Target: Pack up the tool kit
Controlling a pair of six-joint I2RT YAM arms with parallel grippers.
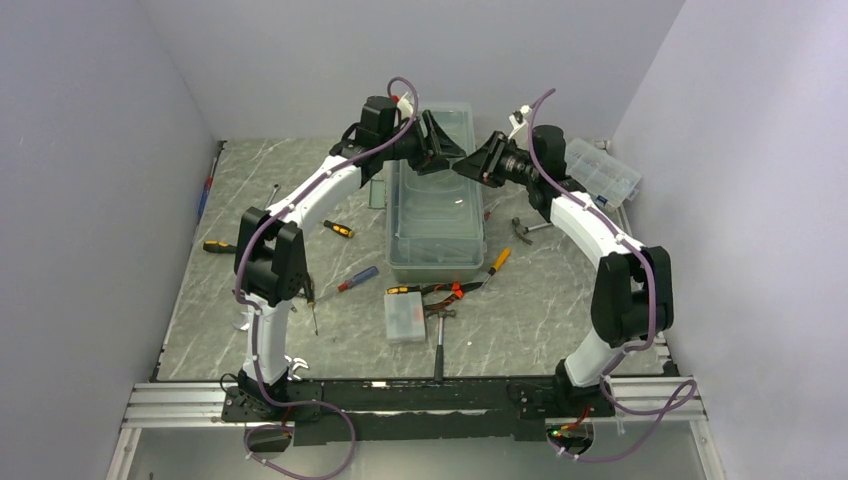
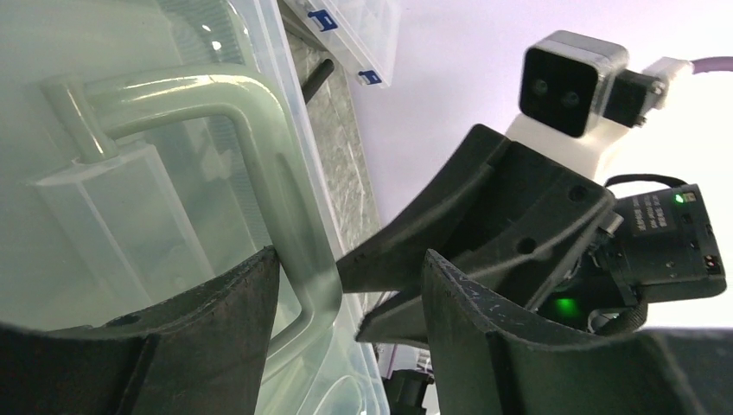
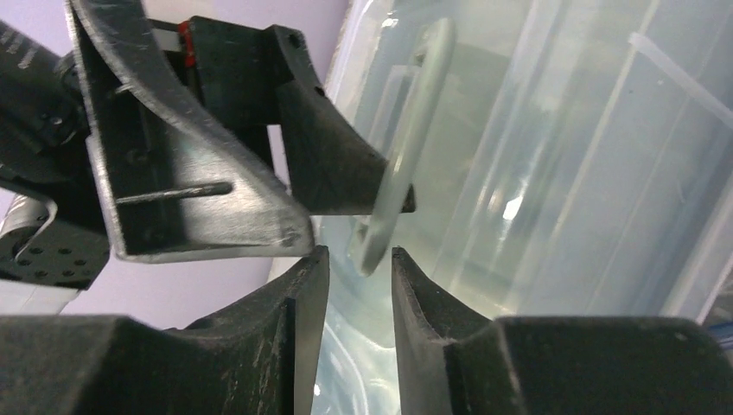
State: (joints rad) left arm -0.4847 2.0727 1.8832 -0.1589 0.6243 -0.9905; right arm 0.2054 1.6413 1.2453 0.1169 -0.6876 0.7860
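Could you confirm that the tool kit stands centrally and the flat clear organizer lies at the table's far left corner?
Not quite: the flat clear organizer lies at the far right corner, as the top external view shows; the tool kit is central.

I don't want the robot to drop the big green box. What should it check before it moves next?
1. The lid down on the tool kit: ok, it looks shut.
2. The handle between the left gripper fingers: ok, jaws open around it.
3. Grip of the right gripper on the handle: cannot tell; its narrow jaws sit at the handle's corner.
4. Room between the two grippers: cannot tell; they are very close.
5. Tools packed: not ok; the hammer and a screwdriver lie on the table.
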